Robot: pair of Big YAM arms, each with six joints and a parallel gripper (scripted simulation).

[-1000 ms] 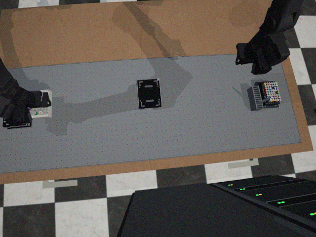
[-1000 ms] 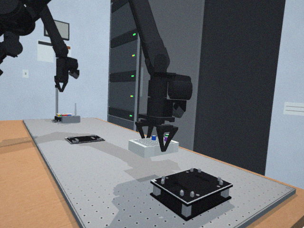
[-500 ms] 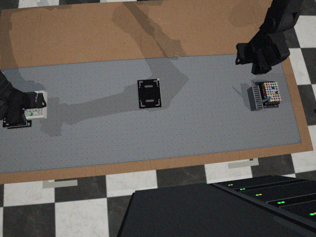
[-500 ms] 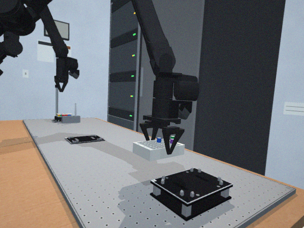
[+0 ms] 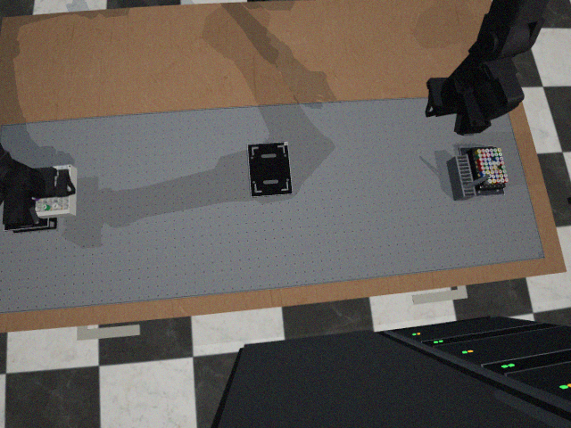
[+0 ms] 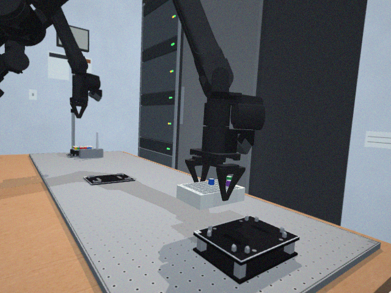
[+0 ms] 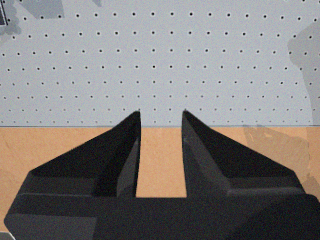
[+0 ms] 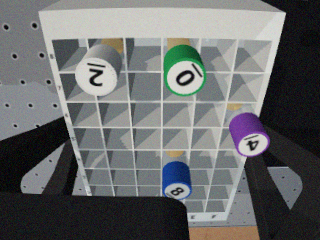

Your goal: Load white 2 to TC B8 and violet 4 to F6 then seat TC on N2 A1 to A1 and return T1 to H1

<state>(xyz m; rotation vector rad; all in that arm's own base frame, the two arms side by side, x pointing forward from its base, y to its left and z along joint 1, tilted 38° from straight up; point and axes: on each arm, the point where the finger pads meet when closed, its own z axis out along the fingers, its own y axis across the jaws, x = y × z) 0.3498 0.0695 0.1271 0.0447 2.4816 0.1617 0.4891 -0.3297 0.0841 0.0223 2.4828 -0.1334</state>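
My right gripper [image 6: 211, 190] [image 8: 161, 120] is shut on the white carrier TC [image 5: 73, 195] [image 6: 189, 196] [image 8: 160, 25], held raised and roughly level beside and partly above nest N2 [image 5: 28, 226] [image 6: 220, 234]. In the right wrist view the white 2 vial [image 8: 96, 75] stands in TC's second column, top row; violet 4 [image 8: 249, 135] stands in the right column, third row from the top. Their bases are hidden. My left gripper [image 7: 161, 120] [image 6: 79, 117] is partly open and empty, high above the far end. There, forceps T1 [image 6: 97, 140] stand at holder H1 [image 6: 90, 153]; the tips are hidden.
Green 0 [image 8: 185, 70] and blue 8 [image 8: 177, 180] vials also ride in TC. Vial rack R1 [image 5: 471, 166] stands beside H1 with many coloured caps. A low black nest [image 5: 269, 170] [image 6: 109, 179] lies mid-mat. N2 has upright locator pins around its top.
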